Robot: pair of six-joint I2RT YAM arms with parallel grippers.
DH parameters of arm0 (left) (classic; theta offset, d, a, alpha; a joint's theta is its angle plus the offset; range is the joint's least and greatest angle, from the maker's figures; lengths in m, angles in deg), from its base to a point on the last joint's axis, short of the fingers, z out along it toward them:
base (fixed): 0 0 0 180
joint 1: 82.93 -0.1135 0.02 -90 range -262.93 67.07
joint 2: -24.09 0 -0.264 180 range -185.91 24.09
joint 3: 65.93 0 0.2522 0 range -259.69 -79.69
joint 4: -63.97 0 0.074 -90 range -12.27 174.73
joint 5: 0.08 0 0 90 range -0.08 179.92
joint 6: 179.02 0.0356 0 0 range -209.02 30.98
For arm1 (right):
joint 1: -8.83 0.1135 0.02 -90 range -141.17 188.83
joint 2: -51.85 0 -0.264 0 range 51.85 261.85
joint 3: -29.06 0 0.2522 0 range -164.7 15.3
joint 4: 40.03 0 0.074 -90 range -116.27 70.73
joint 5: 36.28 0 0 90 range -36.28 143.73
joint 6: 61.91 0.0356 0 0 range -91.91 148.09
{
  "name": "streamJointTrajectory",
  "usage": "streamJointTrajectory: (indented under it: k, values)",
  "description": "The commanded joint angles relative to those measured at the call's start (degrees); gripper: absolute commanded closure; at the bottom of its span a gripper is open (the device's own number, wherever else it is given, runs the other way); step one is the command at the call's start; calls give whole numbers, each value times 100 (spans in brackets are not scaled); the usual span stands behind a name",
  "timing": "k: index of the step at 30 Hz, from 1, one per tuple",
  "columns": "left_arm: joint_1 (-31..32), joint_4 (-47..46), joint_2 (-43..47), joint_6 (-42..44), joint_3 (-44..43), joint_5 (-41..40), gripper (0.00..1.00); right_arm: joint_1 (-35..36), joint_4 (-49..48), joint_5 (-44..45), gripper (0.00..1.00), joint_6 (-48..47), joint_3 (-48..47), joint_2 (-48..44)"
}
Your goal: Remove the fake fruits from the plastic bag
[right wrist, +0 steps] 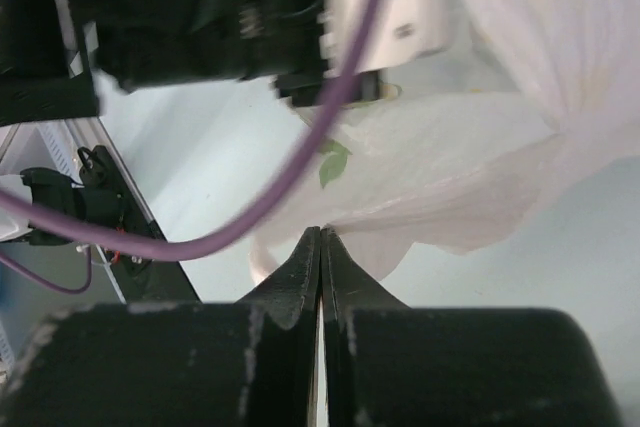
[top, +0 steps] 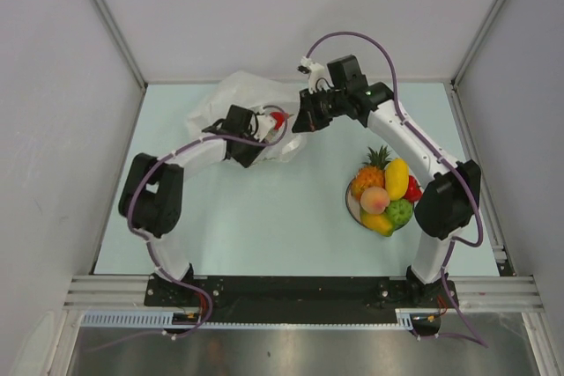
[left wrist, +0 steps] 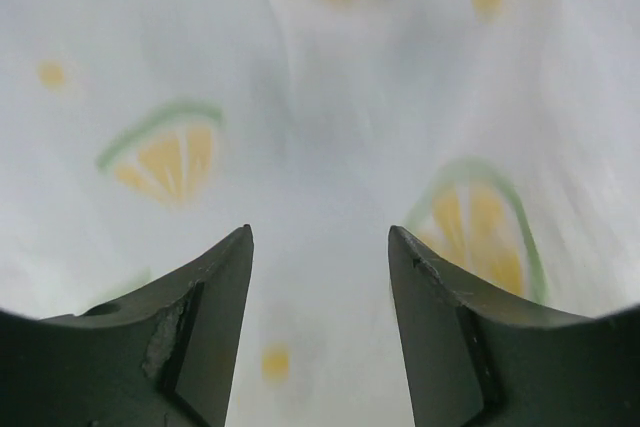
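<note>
1. White, translucent, crinkly plastic bag (top: 238, 99) lies on the pale table (top: 264, 226), toward the back, left of centre, its film printed with citrus slices.
2. Left gripper (left wrist: 318, 234) is over it, fingers apart, gripping nothing.
3. Right gripper (right wrist: 320, 237) has its fingers pressed together on the bag's edge.
4. Glossy plastic fake fruits (top: 383, 195) are heaped on a round white plate (top: 351, 205).
</note>
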Motion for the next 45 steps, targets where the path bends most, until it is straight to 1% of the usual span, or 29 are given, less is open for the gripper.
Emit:
streamJointTrajectory:
  k: [1,2,4,5,7,8,10,12,14,16,18,19,21,24,25,26,28,29,31,32,34,36,38,39,40,42,43,44,45]
  values:
    - [-4,-34,1474,-79,1161,-215,39,-12,51,71,100,-242,165,-416]
    - [13,403,1730,-114,1285,126,40,-12,59,71,100,-251,218,-451]
    - [74,644,2161,-324,1593,480,40,-12,33,80,100,-278,376,-556]
    - [249,749,2572,-386,1873,620,40,-3,33,80,100,-278,412,-591]
    - [539,829,2822,-466,2016,622,40,5,24,71,100,-295,456,-635]
    - [819,821,2884,-431,2042,578,40,14,33,80,100,-295,447,-644]
    - [997,664,2762,-290,1868,560,38,14,33,89,100,-296,456,-636]
    - [1006,549,2280,-220,1587,552,36,58,33,80,100,-296,430,-618]
    - [1033,294,1902,-132,1077,438,35,102,42,80,100,-313,351,-592]
    - [1041,66,1339,52,569,78,35,129,59,98,100,-339,316,-609]
    - [1041,117,883,175,146,-107,35,181,103,106,100,-374,280,-627]
    - [1033,222,828,193,-204,-73,36,190,112,115,100,-383,298,-644]
    - [1033,372,810,281,-409,111,38,190,86,115,100,-410,394,-723]
    - [1024,881,1020,553,-568,1382,39,164,68,124,100,-418,508,-803]
    - [1015,1100,1230,641,-507,2100,39,146,59,115,100,-427,535,-820]
    - [1015,1093,1362,668,-419,2377,39,120,59,115,100,-427,544,-846]
    - [963,736,1713,502,-130,2720,39,24,68,89,100,-392,605,-864]
    - [954,594,1794,379,-68,2740,39,-20,77,80,100,-366,623,-864]
    - [936,130,1891,282,82,2626,41,-143,68,36,100,-296,693,-891]
    - [936,13,1848,255,100,2426,41,-170,86,36,100,-278,711,-899]
    - [919,-198,1742,229,48,2213,44,-231,103,19,100,-260,772,-908]
    - [901,-295,1453,307,-23,2073,46,-240,112,19,100,-252,825,-917]
    - [918,-418,1180,360,-198,1801,51,-249,95,10,100,-199,860,-934]
    - [918,-436,901,352,-286,1538,58,-249,95,19,100,-199,860,-935]
    - [901,-558,776,378,-408,1397,61,-258,95,19,100,-207,843,-935]
    - [901,-838,513,676,-392,1107,74,-276,103,54,100,-190,878,-952]
    - [901,-1006,450,894,-349,1009,79,-302,86,62,100,-173,878,-952]
    - [901,-1146,406,1010,-296,939,80,-328,77,54,100,-138,887,-952]
    - [901,-1496,345,1089,-200,773,83,-372,60,36,100,-68,878,-943]
